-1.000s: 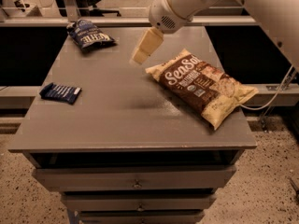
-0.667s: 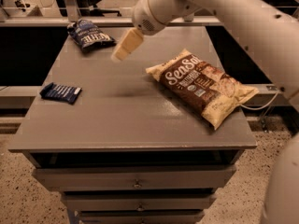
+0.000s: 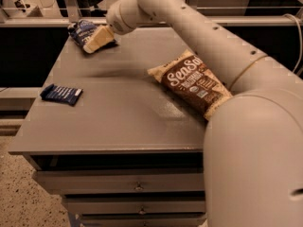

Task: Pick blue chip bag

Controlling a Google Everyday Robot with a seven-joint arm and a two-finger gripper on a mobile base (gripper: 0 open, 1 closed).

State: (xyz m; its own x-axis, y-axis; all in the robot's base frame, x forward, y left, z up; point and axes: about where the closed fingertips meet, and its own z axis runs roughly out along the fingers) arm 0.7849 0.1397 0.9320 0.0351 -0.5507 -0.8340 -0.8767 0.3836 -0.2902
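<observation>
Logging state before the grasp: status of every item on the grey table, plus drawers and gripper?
Small glossy dark-blue chip bag: lying at the table's far left corner, partly covered by the gripper.
Gripper: at the blue chip bag, overlapping it; contact unclear.
Flat navy striped packet: lying flat near the left edge.
Large brown Sea Salt bag: lying flat, right end hidden by the arm.
Grey table drawers: closed.

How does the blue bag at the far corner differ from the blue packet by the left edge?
The blue chip bag is puffy; the navy packet lies flat. The bag sits at the far left corner of the table, the packet nearer. The claw is at the bag, well away from the packet. Both are dark blue with white markings.
</observation>
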